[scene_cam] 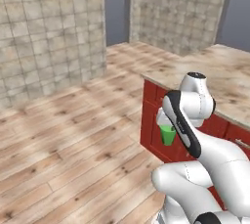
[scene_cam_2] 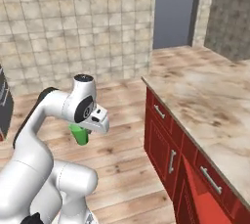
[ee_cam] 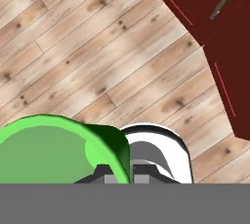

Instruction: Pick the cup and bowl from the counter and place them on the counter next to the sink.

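- The worktop (scene_cam_2: 205, 96) is bare along its visible length, open from above.
- The red cabinet fronts (scene_cam_2: 166, 145) form a wall below its edge, near the arm.
- Open wood floor (scene_cam: 63, 135) lies beneath the pincer (ee_cam: 119, 171) and the cup (scene_cam: 167, 134) it carries.
- Tiled walls (scene_cam_2: 73, 22) stand well beyond.

Both base views flank the arm (scene_cam: 195, 135) (sharing the counter (scene_cam_2: 205, 100)); hand view faces floor.
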